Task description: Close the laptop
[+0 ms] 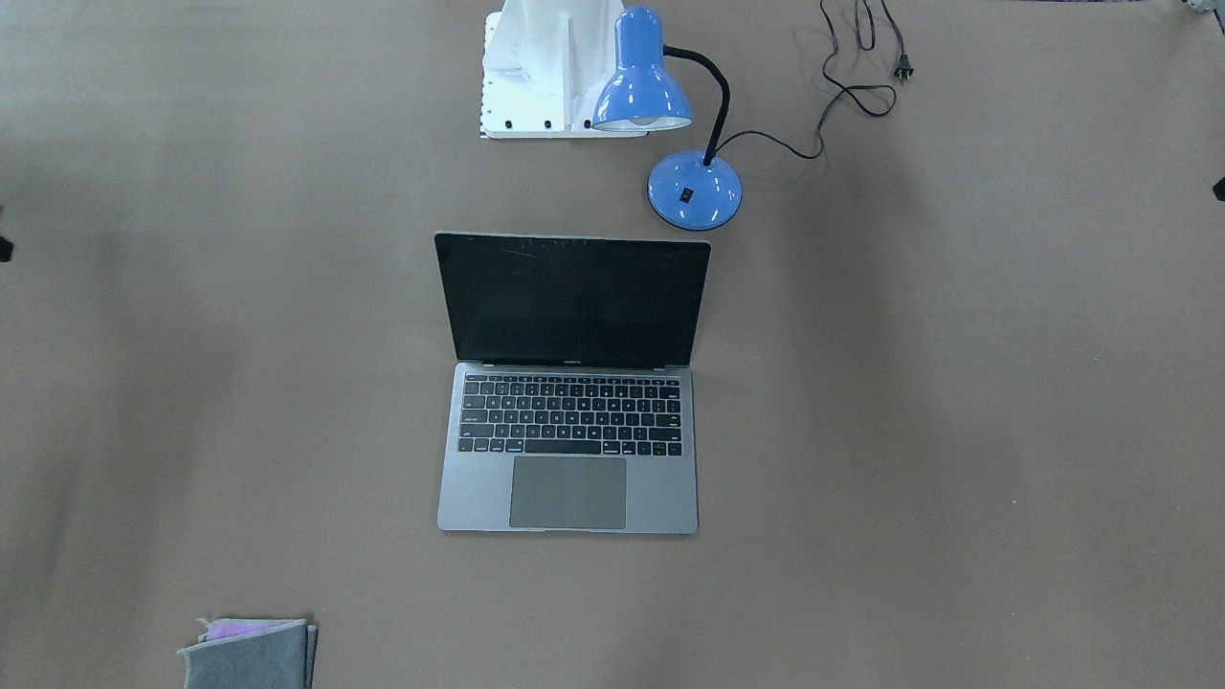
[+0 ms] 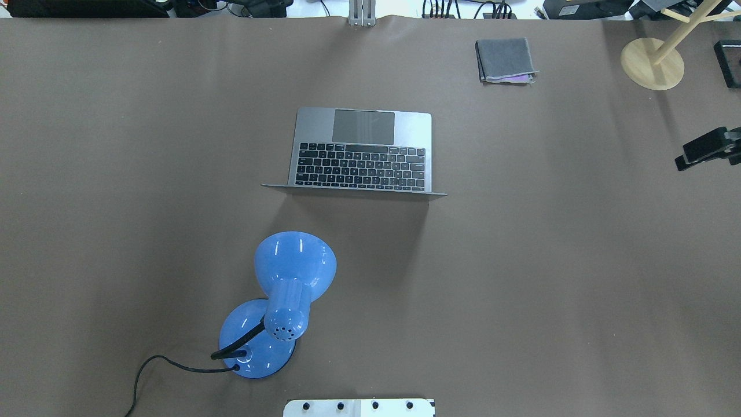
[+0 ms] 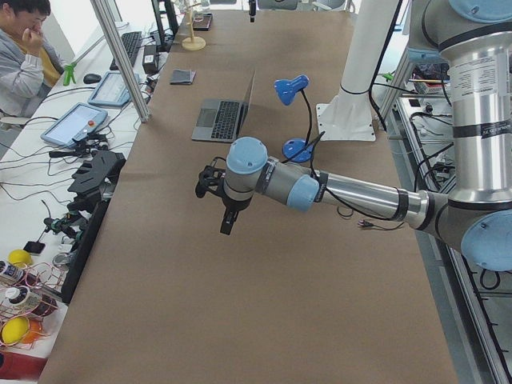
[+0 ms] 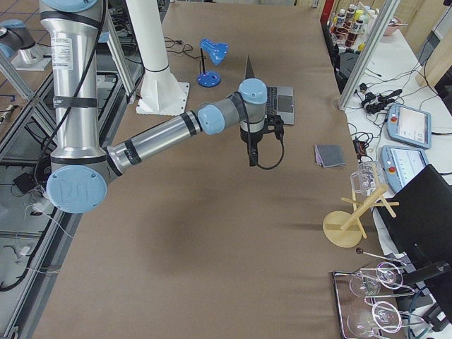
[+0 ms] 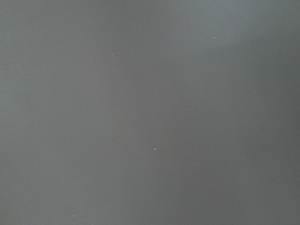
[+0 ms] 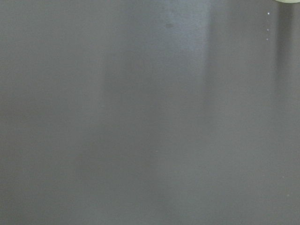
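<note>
While laptop (image 1: 569,383) sat open, untouched, left gripper (image 3: 228,222) and right gripper (image 4: 252,157) hung far off it; couldn't tell their opening.

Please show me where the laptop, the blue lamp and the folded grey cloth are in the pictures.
laptop (image 1: 567,493), front-facing view, on its trackpad.
blue lamp (image 2: 295,263), overhead view, on its shade.
folded grey cloth (image 2: 505,58), overhead view, on its top layer.

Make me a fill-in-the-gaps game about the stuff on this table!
The laptop is ___, not shut.
The lamp standing near it is coloured ___.
The folded cloth is mostly ___.
Missing words: open, blue, grey.
</note>
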{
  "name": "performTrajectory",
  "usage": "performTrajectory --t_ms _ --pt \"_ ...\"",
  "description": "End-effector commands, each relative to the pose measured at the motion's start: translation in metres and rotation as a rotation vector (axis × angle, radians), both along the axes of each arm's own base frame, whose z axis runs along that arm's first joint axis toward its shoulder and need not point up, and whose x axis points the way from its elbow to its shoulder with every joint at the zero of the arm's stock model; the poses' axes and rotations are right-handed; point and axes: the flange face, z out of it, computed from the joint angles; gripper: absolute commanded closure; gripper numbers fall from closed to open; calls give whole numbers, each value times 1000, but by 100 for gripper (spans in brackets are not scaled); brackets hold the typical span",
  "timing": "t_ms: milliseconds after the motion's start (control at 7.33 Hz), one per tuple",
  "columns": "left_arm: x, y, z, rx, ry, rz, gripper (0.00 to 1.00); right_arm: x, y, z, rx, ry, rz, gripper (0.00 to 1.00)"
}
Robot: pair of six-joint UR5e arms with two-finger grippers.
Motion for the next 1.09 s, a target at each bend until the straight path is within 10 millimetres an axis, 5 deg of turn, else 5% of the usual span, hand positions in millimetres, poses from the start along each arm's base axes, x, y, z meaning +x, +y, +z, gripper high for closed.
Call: performTrajectory --t_ms 0,136,273,409,545,955 --pt "99 -3 -114 -72 101 -33 7 -87 50 -83 0 -28 65 0" --pt "147 11 -146 -114 116 -50 12 -130 69 -115 -26 -60 116 3" --pt "180 19 -171 -162 146 -74 26 -164 82 -143 -47 -100 142 34" --pt "201 22 -195 -209 192 -84 74 -181 100 -160 -66 -132 150 84" --pt "239 36 -214 -260 216 -43 100 -200 119 -174 -61 -152 160 100" --pt "320 55 -280 -257 115 -48 100 -247 143 -200 -43 -173 154 100"
